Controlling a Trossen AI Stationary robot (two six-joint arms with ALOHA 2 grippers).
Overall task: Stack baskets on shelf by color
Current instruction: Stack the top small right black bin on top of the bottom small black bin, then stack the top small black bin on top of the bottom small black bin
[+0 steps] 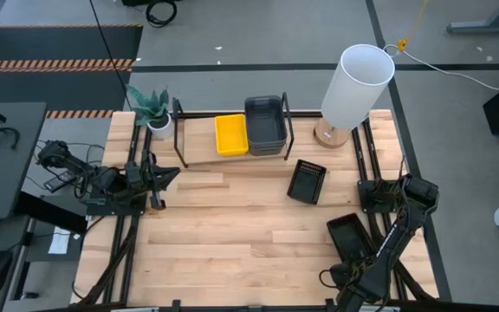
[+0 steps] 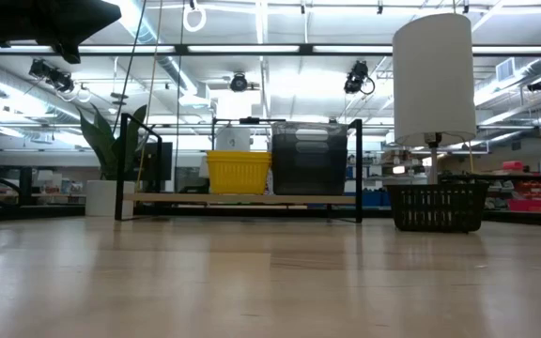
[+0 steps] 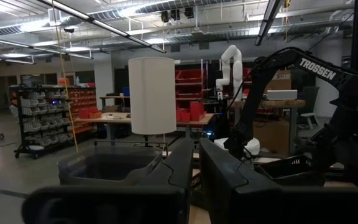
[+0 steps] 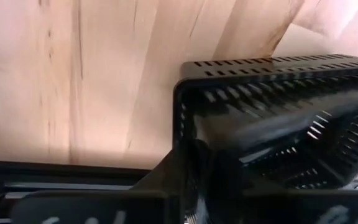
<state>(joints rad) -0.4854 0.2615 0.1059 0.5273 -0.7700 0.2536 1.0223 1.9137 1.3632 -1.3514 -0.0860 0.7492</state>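
The shelf [image 1: 232, 156] stands at the table's far middle. On it a yellow basket stack [image 1: 230, 134] stands beside a dark grey basket stack [image 1: 265, 126]; both also show in the low view, the yellow stack [image 2: 238, 172] and the grey stack [image 2: 309, 158]. One black perforated basket [image 1: 307, 180] rests on its bottom on the table, right of the shelf. My right gripper [image 1: 356, 264], near the table's near right, is shut on a second black basket [image 1: 349, 236]. My left gripper [image 1: 173, 175] is shut and empty at the table's left, pointing right. My right gripper holds the second black basket by its near end wall [image 4: 188, 146], close to a corner. The fingers [image 4: 166, 180] come from the table's near side, slanting down. One finger seems inside and one outside. Whether the basket is clear of the table I cannot tell.
A tall white lamp [image 1: 356, 87] stands at the far right beside the shelf. A small potted plant [image 1: 154, 113] stands at the shelf's left end. Bare wood lies across the middle [image 1: 232, 225] and near left of the table.
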